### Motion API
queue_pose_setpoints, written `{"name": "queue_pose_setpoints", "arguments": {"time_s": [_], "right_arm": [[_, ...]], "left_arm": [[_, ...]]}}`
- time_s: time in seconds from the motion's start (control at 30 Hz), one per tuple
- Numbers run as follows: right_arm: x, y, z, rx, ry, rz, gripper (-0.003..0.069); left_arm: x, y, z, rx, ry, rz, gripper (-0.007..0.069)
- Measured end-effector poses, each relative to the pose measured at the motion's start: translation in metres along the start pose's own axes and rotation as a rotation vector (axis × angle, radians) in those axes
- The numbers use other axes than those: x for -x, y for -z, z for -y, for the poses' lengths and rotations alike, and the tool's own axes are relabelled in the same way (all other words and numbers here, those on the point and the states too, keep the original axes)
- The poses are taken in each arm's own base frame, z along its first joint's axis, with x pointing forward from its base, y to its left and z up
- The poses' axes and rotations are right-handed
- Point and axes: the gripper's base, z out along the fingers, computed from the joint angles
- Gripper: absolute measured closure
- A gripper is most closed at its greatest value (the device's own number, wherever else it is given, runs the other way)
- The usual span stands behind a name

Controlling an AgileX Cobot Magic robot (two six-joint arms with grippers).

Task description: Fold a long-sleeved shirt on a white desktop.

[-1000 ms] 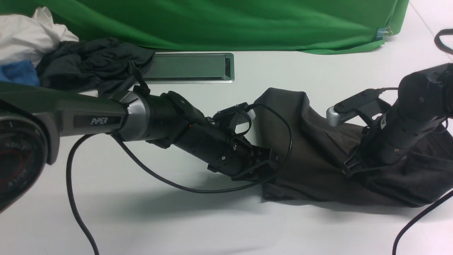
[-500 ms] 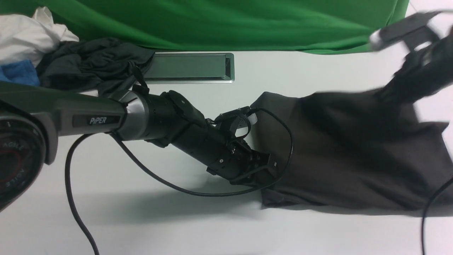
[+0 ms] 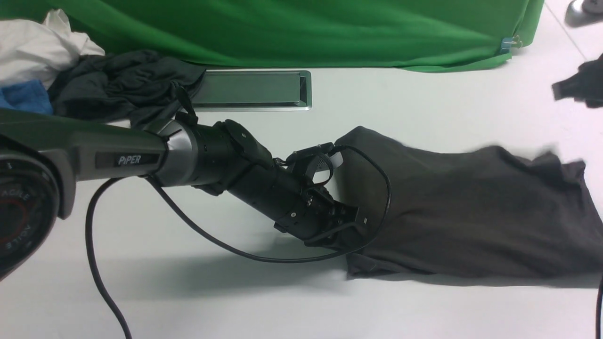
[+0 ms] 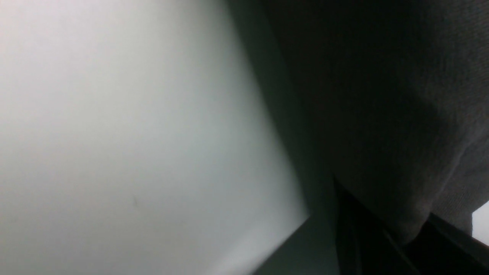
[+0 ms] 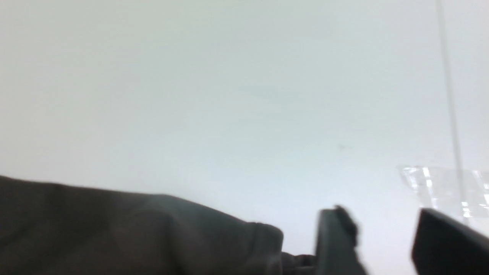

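You are seeing the dark shirt (image 3: 461,212) lying bunched across the right half of the white desk (image 3: 188,301), its far edge rumpling into soft peaks. Your left pincer (image 3: 360,230) is closing on the shirt's left edge, low over the desk. Your right pincer (image 5: 386,236) is standing open, holding nothing, beyond the shirt and apart from it. Left of the shirt, your left arm (image 3: 254,179) is reaching in, with a black cable (image 3: 226,243) looping below it. Farther out, a grey metal slot (image 3: 254,88) is sitting in the desk, a charcoal garment (image 3: 127,84) is lying beside it, and blue (image 3: 27,96) and white cloths (image 3: 44,42) are resting at the far left. A green backdrop (image 3: 301,33) is hanging behind.
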Motion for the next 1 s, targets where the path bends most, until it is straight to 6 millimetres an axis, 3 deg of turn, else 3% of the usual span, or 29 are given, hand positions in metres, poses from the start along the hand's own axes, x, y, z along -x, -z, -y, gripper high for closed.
{"name": "queue_pose_setpoints", "arguments": {"time_s": [0.1, 0.13, 0.27, 0.4, 0.43, 0.5, 0.73, 0.83, 1.0], "right_arm": [[0.004, 0.013, 0.003, -0.005, -0.040, 0.024, 0.0301], [0.007, 0.029, 0.003, 0.007, -0.095, 0.056, 0.0284], [0.011, 0.051, -0.010, 0.083, -0.122, 0.091, 0.0309], [0.002, 0.051, -0.047, 0.205, -0.008, 0.057, 0.0491], [-0.009, 0.040, -0.062, 0.242, 0.018, -0.015, 0.0566], [-0.025, 0.024, -0.078, 0.279, 0.042, -0.129, 0.0610], [-0.076, -0.046, -0.116, 0.339, 0.092, -0.441, 0.0641], [-0.084, -0.064, -0.128, 0.360, 0.109, -0.479, 0.0641], [-0.067, -0.078, -0.149, 0.392, 0.144, -0.456, 0.0641]], "left_arm": [[0.000, 0.000, 0.000, 0.001, -0.002, -0.002, 0.0563], [0.000, 0.000, 0.000, 0.001, -0.004, -0.005, 0.0563], [-0.001, 0.000, 0.000, 0.005, -0.002, -0.009, 0.0563], [-0.001, 0.000, 0.000, 0.006, 0.017, -0.009, 0.0563], [-0.001, 0.000, -0.001, 0.008, 0.021, -0.008, 0.0563], [-0.001, 0.000, -0.001, 0.010, 0.024, -0.006, 0.0563], [0.000, 0.001, -0.001, 0.021, 0.041, -0.006, 0.0563], [0.000, 0.002, -0.003, 0.036, 0.054, -0.003, 0.0563], [0.005, 0.019, -0.024, 0.070, 0.109, 0.022, 0.0563]]}}
